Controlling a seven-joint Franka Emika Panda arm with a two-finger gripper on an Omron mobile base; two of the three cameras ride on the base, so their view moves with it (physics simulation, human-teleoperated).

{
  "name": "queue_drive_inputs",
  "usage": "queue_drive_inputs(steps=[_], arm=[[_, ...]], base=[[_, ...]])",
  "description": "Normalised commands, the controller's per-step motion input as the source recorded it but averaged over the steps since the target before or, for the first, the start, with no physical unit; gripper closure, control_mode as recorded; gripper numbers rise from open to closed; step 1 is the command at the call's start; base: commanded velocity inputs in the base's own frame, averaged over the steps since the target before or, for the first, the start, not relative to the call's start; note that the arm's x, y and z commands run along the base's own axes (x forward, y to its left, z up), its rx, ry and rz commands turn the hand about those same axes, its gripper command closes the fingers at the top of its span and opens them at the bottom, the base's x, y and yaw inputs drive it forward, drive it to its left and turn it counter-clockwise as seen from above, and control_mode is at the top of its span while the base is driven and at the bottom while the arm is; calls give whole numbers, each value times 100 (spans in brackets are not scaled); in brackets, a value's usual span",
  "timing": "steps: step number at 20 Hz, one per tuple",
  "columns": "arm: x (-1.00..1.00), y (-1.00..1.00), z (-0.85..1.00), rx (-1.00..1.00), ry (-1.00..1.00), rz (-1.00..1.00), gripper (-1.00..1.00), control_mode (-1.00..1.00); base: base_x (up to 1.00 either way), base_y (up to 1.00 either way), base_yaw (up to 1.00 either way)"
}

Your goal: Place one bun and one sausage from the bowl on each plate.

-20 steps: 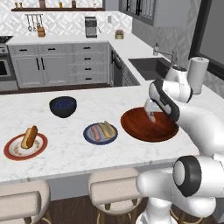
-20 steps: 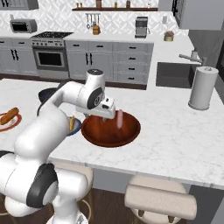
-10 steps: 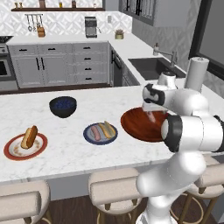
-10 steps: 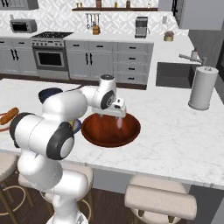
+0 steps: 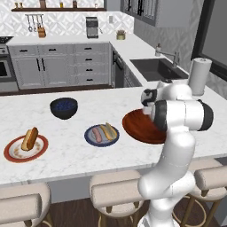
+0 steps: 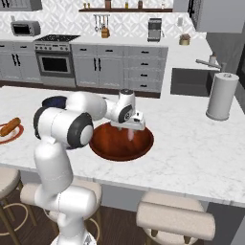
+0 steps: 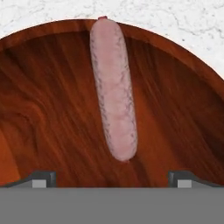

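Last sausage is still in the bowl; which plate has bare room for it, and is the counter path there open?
The white plate holds one bun, with bare rim around it. The blue plate is crowded with bun and sausage. Bare marble runs along the front counter edge between plates and stools; the dark bowl borders the back. The pincer hangs open over the sausage in the brown bowl.

I can read no text, label, brand, number or sign anywhere in these views. The appliances on the far wall are too small for me to make out any marking, and nothing on the table carries lettering.
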Motion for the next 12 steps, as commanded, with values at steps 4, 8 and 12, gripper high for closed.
queue_drive_inputs(steps=[4, 8, 12], arm=[[35, 0, -33, 0, 0, 0, -100, -100], [41, 0, -36, 0, 0, 0, -100, -100], [23, 0, -39, 0, 0, 0, -100, -100]], base=[[0, 0, 0], [0, 0, 0], [0, 0, 0]])
